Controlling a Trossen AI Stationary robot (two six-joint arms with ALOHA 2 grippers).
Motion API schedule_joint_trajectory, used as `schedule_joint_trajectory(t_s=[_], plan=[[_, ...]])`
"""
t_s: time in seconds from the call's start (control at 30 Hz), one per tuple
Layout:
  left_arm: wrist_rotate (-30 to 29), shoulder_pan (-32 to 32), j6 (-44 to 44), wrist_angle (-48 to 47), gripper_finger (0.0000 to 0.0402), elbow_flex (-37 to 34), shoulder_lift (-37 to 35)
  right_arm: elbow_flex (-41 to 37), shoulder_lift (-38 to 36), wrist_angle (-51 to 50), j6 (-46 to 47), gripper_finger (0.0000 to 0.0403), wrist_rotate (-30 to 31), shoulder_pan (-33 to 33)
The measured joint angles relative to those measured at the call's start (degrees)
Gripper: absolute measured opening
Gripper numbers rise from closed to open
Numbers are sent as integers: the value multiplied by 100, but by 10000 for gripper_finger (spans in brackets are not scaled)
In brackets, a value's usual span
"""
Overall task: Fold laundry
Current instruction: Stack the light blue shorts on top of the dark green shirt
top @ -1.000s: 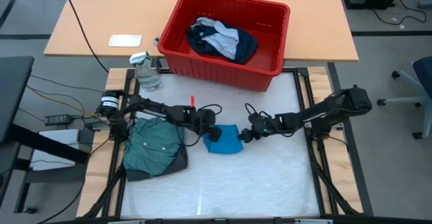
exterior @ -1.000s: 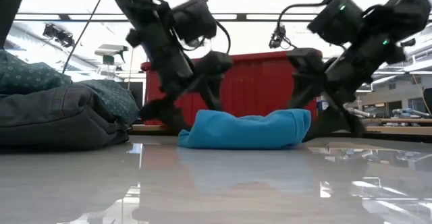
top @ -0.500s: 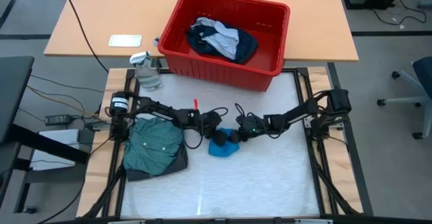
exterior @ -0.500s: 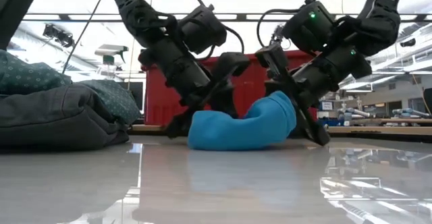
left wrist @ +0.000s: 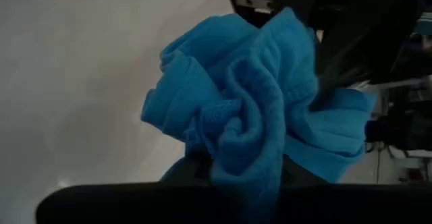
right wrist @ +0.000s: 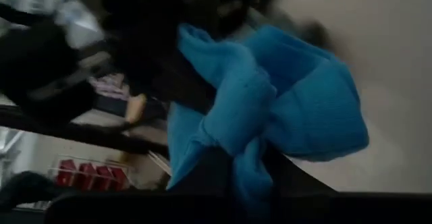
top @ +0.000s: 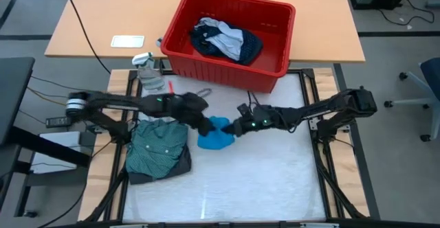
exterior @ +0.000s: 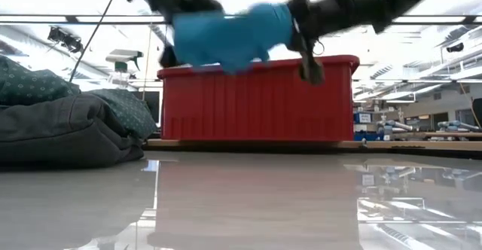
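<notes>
High view: both claws on blue piece (top: 214,133)

A bright blue piece (top: 215,132) is seen at the table's middle, plain and unpatterned; the same vivid blue is shown in the low view (exterior: 230,34) and in both wrist views (left wrist: 256,109) (right wrist: 270,116). To its left, a teal-green shirt (top: 157,145) with a fine pale dotted pattern is laid over a dark grey piece (top: 180,165). At the far side, a red bin (top: 230,66) is filled with a navy dotted piece (top: 247,46) and a whitish piece (top: 218,41). The table (top: 275,173) is whitish, edged in pale wood. Both arms are dark, almost black.
</notes>
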Motion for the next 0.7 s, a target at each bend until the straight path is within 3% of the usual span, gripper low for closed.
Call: schedule_joint_trajectory(t_s=[0.13, 0.33, 0.53, 0.7], plan=[[-295, -18, 123, -1033, 39, 14, -988, 1094, 462, -143, -407, 36, 19, -188], [-889, -36, 12, -3068, 39, 18, -2107, 2991, 1886, -748, -920, 36, -105, -358], [-1180, -613, -315, -4869, 39, 18, -2490, 4509, 3378, -820, -941, 36, -332, -236], [-1171, -1212, -428, -5772, 39, 2, -2483, 5598, 4413, -928, -936, 36, -309, -24]])
